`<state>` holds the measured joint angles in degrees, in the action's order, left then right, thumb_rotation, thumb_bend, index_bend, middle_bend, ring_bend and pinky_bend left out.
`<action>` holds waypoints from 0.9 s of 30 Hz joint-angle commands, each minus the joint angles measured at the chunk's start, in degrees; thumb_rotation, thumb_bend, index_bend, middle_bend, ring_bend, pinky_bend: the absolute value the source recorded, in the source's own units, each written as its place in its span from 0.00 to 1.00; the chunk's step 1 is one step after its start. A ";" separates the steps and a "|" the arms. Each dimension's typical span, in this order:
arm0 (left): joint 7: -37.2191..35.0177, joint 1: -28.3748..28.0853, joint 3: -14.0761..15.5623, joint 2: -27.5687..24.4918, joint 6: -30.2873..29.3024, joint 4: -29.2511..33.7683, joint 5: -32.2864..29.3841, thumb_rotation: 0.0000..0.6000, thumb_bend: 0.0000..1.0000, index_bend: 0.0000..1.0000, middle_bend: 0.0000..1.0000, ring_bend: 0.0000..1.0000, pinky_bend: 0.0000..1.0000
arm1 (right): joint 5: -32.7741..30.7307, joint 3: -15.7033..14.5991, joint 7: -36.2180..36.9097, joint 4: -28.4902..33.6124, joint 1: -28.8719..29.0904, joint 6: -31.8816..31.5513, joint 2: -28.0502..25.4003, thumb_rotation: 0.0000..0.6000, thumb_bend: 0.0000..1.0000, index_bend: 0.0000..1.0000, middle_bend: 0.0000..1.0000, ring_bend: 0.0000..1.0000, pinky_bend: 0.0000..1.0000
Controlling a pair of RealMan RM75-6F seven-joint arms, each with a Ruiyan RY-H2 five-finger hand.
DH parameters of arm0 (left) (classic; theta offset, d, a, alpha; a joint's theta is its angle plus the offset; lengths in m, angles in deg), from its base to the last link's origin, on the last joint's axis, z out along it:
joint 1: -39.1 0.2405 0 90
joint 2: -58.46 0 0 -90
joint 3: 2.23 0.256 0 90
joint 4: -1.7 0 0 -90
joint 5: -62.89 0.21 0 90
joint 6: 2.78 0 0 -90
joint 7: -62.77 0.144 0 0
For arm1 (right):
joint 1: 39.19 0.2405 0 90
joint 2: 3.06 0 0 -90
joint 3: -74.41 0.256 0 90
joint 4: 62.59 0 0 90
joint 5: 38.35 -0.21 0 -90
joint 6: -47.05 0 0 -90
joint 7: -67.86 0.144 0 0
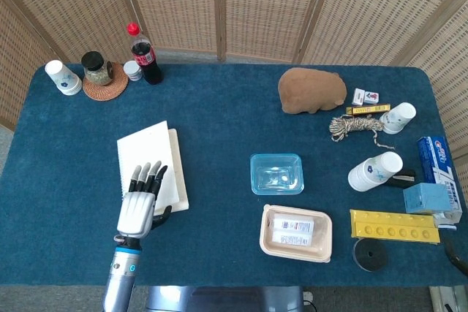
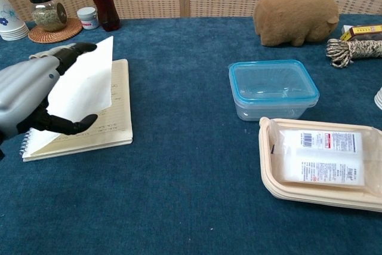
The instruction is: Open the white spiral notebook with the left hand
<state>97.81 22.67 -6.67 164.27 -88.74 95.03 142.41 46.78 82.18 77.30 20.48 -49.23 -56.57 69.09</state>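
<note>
Notebook [image 1: 157, 168] cover is up off the pages by my left hand [image 1: 139, 206], thumb [image 2: 76, 125] in front of the white cover [image 2: 83, 88] and the other fingers [image 2: 71, 52] along its outer face, so the sheet is not pinched between them and stands tilted over the spiral side. I see lined cream pages [image 2: 113, 114] exposed beneath it in the chest view. The notebook lies flat on the blue surface [image 1: 219, 115], toward the left edge and about midway between the front and back edges.

Only a bit of my right hand shows, at the right edge of the head view.

At the back left corner sit a stack of paper cups [image 1: 63, 77], a jar [image 1: 95, 68] on a woven coaster [image 1: 104, 84], a small white pot [image 1: 133, 70] and a red-capped cola bottle [image 1: 143, 54]. Near the middle stands a clear box with a blue lid [image 1: 276, 173], and just in front of it, close to the front edge, a beige tray [image 1: 296, 233] holding a labelled packet. A brown plush animal [image 1: 311, 90] rests toward the back right, with a coil of rope [image 1: 355, 127] beside it.
</note>
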 commanded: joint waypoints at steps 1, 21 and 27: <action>-4.61 2.76 -1.73 0.63 -7.59 -2.47 3.77 1.00 0.27 0.00 0.05 0.00 0.00 | 0.18 0.26 0.69 -0.24 -0.08 -0.49 0.15 1.00 0.29 0.24 0.22 0.17 0.26; -23.61 17.47 -9.16 -5.20 -26.86 -5.00 -0.59 1.00 0.27 0.00 0.06 0.00 0.00 | 2.68 1.74 1.74 0.14 2.26 -0.56 -0.41 1.00 0.29 0.24 0.22 0.17 0.26; -26.06 20.96 -8.41 -8.60 -26.19 -5.37 -3.41 1.00 0.27 0.00 0.05 0.00 0.00 | 3.46 1.61 0.39 0.95 3.39 0.58 -0.64 1.00 0.29 0.24 0.22 0.17 0.26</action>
<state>72.10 43.12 -15.35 156.31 -115.14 89.84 139.44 50.10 83.85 77.90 21.29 -46.00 -56.18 68.50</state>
